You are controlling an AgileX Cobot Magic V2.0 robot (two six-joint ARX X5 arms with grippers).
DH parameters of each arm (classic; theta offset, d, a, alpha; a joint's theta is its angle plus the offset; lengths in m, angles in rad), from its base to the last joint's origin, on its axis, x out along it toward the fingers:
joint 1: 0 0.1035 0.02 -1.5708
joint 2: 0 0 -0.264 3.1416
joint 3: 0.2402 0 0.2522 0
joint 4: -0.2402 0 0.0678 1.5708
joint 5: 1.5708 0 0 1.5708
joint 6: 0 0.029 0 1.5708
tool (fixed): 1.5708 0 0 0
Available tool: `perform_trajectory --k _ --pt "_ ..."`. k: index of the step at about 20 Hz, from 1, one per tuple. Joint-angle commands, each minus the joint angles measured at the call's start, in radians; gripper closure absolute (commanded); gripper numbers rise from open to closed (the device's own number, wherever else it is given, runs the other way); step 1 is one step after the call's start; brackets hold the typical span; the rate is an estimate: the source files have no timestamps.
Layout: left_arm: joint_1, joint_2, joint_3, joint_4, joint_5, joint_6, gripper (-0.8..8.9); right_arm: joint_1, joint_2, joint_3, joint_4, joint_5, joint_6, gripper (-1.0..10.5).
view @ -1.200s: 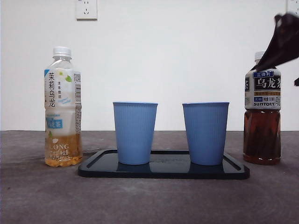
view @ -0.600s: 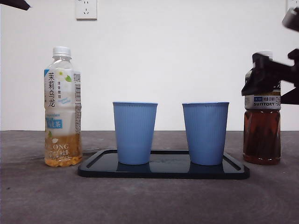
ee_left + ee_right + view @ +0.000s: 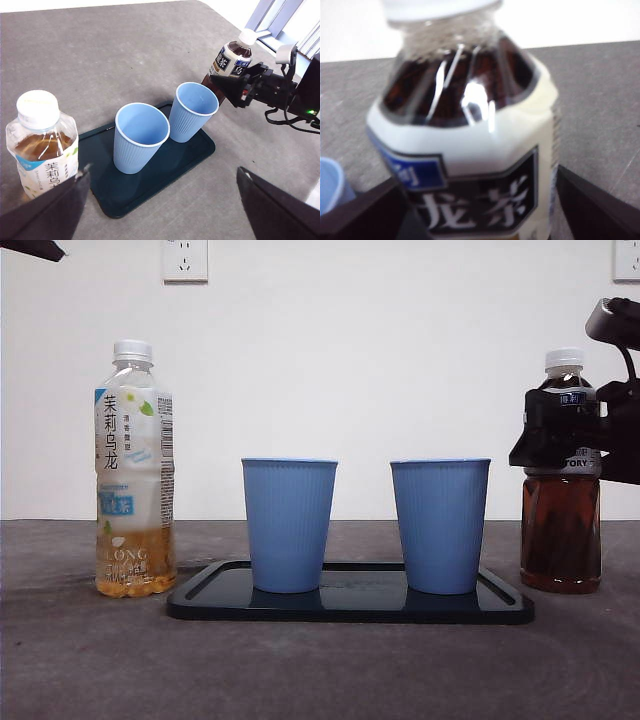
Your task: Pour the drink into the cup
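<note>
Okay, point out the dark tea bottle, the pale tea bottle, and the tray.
dark tea bottle (image 3: 560, 540), front view, on its brown lower body.
pale tea bottle (image 3: 134, 460), front view, on its label.
tray (image 3: 210, 602), front view, on its bare front-left rim.

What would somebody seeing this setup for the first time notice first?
Probably the two blue cups standing side by side on the dark tray at the table's middle. Next, the right gripper at the label of the dark oolong tea bottle, which stands upright beside the tray. On the opposite side stands a pale jasmine tea bottle, capped, with the left gripper open above it.
</note>
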Motion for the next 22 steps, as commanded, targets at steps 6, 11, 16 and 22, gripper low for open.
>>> perform_trajectory --k 6,11,16,22 --pt "-0.004 0.006 0.011 0.011 -0.002 0.013 3.49 0.003 0.043 0.003 0.081 0.003 -0.003 7.3" --pt "-0.004 0.006 0.011 0.011 -0.002 0.013 3.50 0.003 0.039 0.003 0.083 -0.005 -0.008 8.2" --pt "-0.004 0.006 0.011 0.007 -0.002 0.016 3.50 0.003 -0.021 0.004 0.045 -0.008 -0.071 8.2" --pt "-0.004 0.006 0.011 0.003 -0.002 0.027 3.50 0.006 -0.203 0.035 -0.219 0.000 -0.098 8.2"
